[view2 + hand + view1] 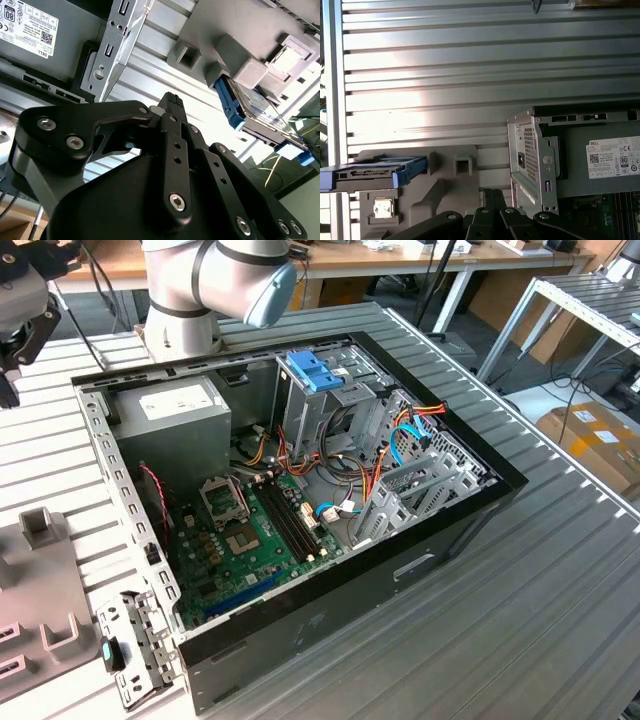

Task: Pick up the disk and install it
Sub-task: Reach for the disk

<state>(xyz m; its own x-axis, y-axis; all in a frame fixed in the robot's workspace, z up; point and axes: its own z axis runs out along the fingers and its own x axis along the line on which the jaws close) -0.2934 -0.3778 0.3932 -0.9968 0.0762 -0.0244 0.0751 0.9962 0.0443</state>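
One ribbed metal bench carries everything. Beyond its far edge wooden-topped tables and a metal rack are seen, and a cardboard box is set on the floor at the exterior view's right. The middle of the bench is taken up by an open computer case, laid on its side with the motherboard exposed. A grey power-supply box is seated in the case corner nearest the arm's base, and a blue latch is seen on top of the drive cage. A grey fixture is laid on the bench toward the edge at the exterior view's left, just beside the case.

The arm is mounted at the far edge of the bench and is reached over toward the far corner at the exterior view's left. The gripper is held above the bare strip of bench between the case wall and the fixture.

In both wrist views the black fingers are seen pressed together, with nothing pinched between them. The disk, framed by its light blue carrier rail, is carried on the grey fixture. It is apart from the gripper and untouched by it.
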